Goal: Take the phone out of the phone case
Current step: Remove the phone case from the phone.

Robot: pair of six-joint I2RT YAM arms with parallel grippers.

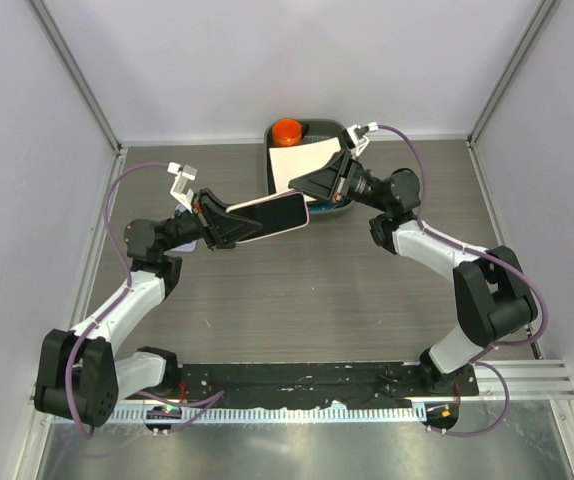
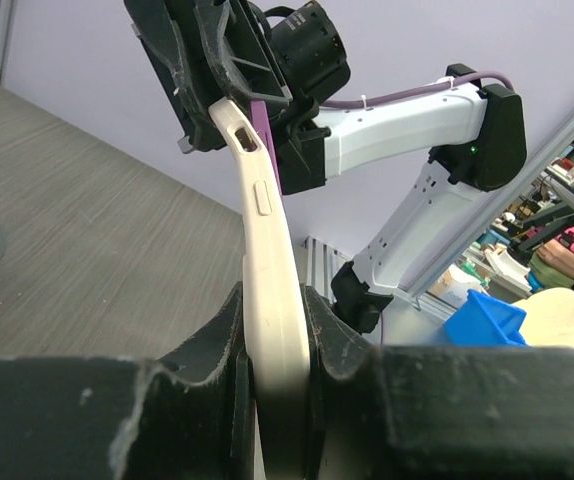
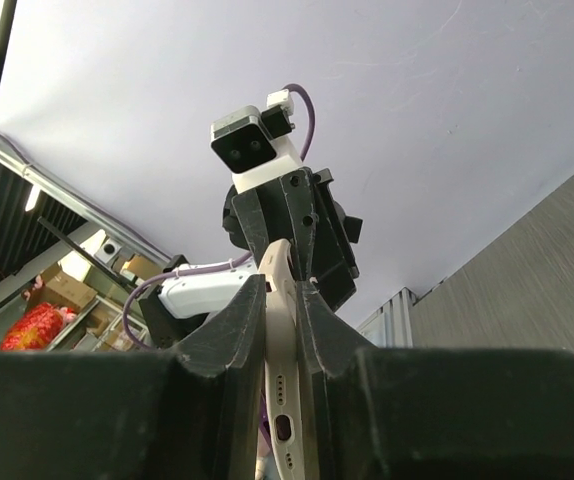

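Observation:
The phone (image 1: 272,213), dark screen up, sits in a cream phone case (image 1: 305,212) and hangs level above the table between both arms. My left gripper (image 1: 232,222) is shut on the case's left end, and my right gripper (image 1: 312,187) is shut on its right end. In the left wrist view the cream phone case (image 2: 267,270) runs edge-on from my left gripper (image 2: 272,300) up to the right arm's fingers (image 2: 217,80). A purple strip (image 2: 270,150) shows beside the rim there. In the right wrist view my right gripper (image 3: 282,290) pinches the phone case (image 3: 285,400) at its port end.
A dark tray (image 1: 332,125) stands at the back of the table, behind the right gripper. It holds a white sheet (image 1: 302,160) and an orange round object (image 1: 287,130). Grey walls close in both sides. A black strip (image 1: 307,380) runs along the near edge.

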